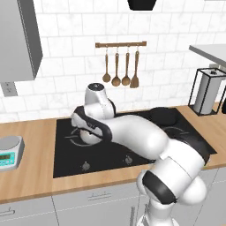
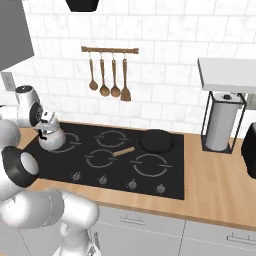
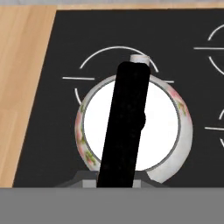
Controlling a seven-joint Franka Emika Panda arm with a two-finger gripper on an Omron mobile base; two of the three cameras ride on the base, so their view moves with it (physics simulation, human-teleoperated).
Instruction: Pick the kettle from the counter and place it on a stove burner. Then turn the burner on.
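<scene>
On the light brown wood-grain table [image 1: 35,176], our black glass cooktop [image 2: 165,180] carries the small rounded white kettle [image 2: 51,138] over a rear-left ring outline [image 3: 94,57]; our jaws pinch its black arched handle [image 3: 127,127], keeping it steady above the burner.

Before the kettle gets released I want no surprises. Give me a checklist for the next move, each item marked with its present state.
1. Gripper shut on the kettle by its black handle: ok.
2. Kettle over the black cooktop, clear of the counter: ok.
3. Kettle centred on the stove burner ring: cannot tell; ring arcs show up-left of it in the hand view.
4. Kettle base resting on the glass: cannot tell.
5. Pan apart from the kettle: ok.
6. Front knobs unobstructed: ok.
</scene>
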